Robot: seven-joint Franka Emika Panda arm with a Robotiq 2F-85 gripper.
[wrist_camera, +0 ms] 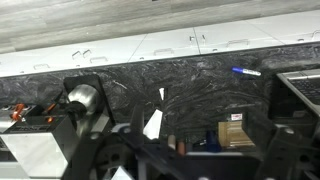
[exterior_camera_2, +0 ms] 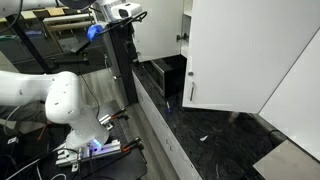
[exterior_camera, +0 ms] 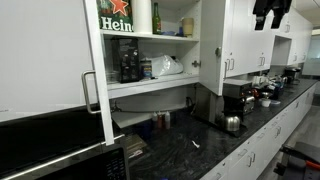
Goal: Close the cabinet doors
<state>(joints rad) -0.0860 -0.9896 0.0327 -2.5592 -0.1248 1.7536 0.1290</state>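
The cabinet doors both stand open above the back edge of the desk point(exterior_camera: 200, 150), swung out over it at about a right angle to the wall, with the stocked open shelves point(exterior_camera: 150, 84) between them. The gripper point(exterior_camera: 270, 12) hangs high over the floor in front of the desk, below the level of the doors' top edges and between the two doors along the desk's length. It is well apart from both doors and touches nothing. In the wrist view its dark fingers look spread, with the desk top and some things on it showing between them. From the gripper, the near door point(exterior_camera_2: 240, 55) lies sideways along the desk's length and reaches higher. Its outer face, with the bar handle point(exterior_camera_2: 192, 93) near the free edge, is turned away from the gripper. The far door point(exterior_camera: 100, 70) hangs beyond the shelves, toward the opposite end, and shows its own handle point(exterior_camera: 90, 92) on the side turned away from the gripper. Each door's long axis runs straight up and down, as do the handles, and each free edge points out toward the front edge of the desk. By my reading, a sideways push along the desk on the near door's outer face would swing it shut, and both doors call for reaching around to their other side.
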